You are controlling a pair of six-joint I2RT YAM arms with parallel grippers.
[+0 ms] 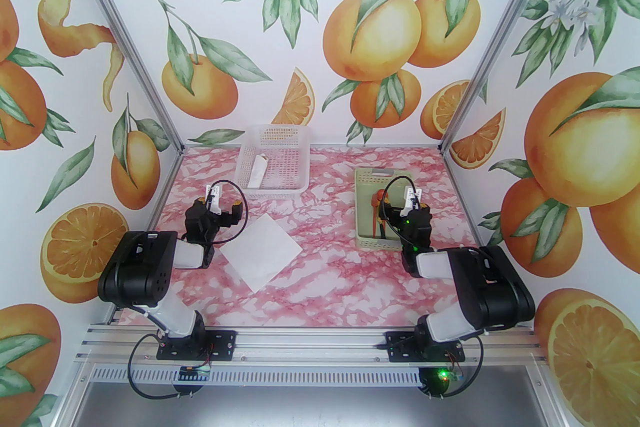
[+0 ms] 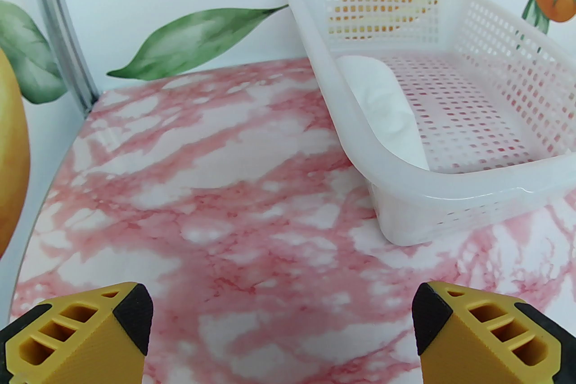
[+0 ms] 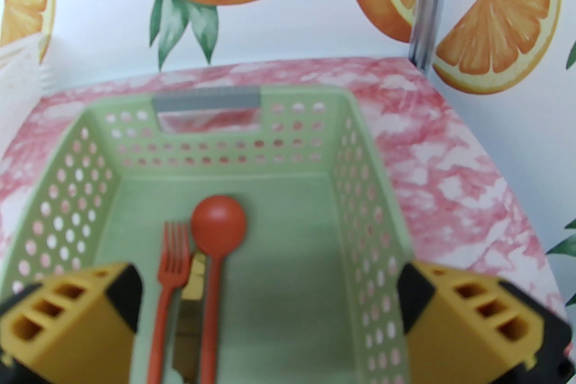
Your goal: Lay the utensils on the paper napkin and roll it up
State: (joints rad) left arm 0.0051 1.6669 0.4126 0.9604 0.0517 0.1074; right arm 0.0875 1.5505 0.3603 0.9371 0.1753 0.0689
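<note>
**Pickup pending: nothing yet gripped**

The right gripper (image 3: 270, 292) is hanging over the green tray (image 3: 67, 175), its jaws standing wide and holding nothing. The spoon (image 3: 218, 222), fork (image 3: 173, 251) and knife (image 3: 194, 278) are lying side by side in the tray at lower centre of the right wrist view, the knife half hidden between the other two. The left gripper (image 2: 281, 310) is likewise gaping and empty, near the white basket (image 2: 450, 197). The napkin (image 1: 261, 254) is lying flat as a bare white diamond, lower centre-left of the top view. Judgement: the pickup is calling for a straight descent and a close across one handle, since slim, crowded plastic is likely to slip or lift in pairs.
</note>
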